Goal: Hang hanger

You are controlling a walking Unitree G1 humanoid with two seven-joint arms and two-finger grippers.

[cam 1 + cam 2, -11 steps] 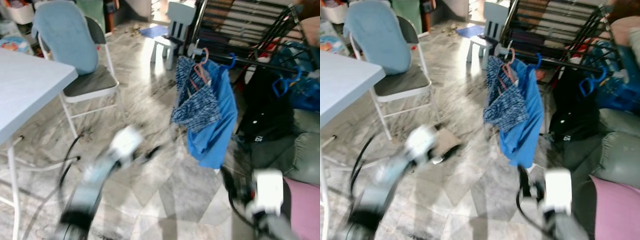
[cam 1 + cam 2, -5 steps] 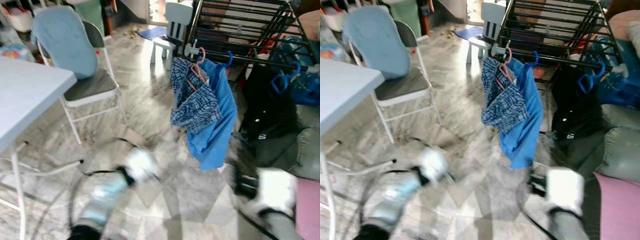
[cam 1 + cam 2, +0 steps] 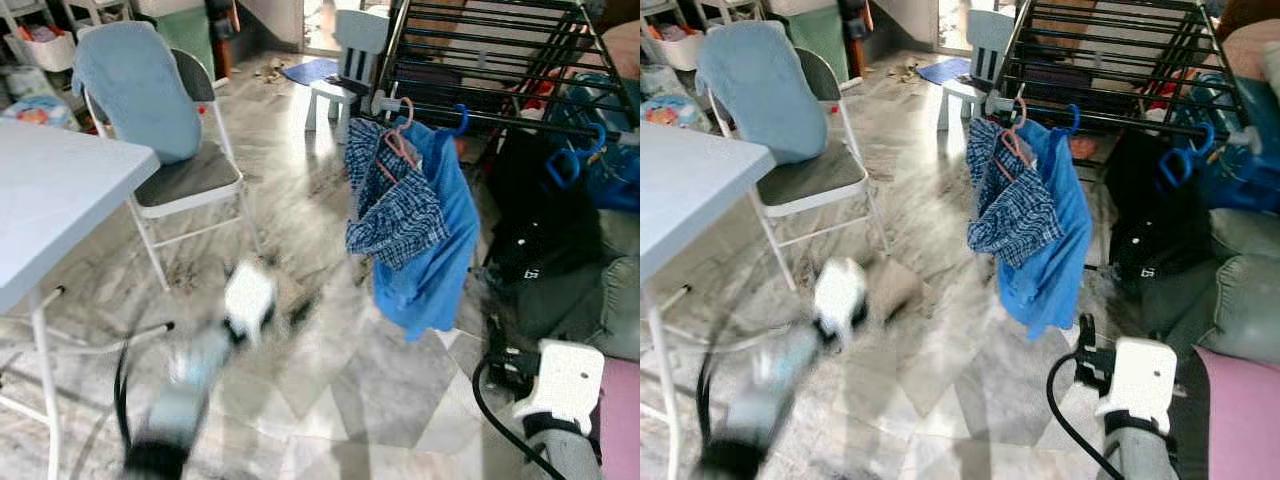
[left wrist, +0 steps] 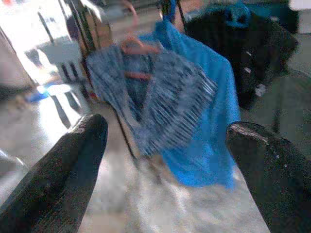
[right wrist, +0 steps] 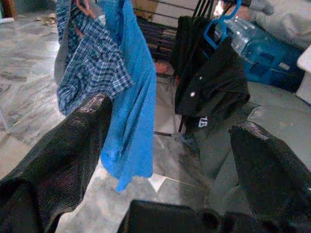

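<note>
— Where was the hanger?
— A pink plastic hanger carrying a blue checked garment hung at the corner of the black metal drying rack, touching a bright blue shirt.
— And the grippers?
— The left gripper and right gripper hung low, fingers spread, empty.

Three garments hang on one black drying rack: a plaid shirt, a blue shirt, a black garment. Hangers: one pink, two blue. Two chairs, one table.
</note>
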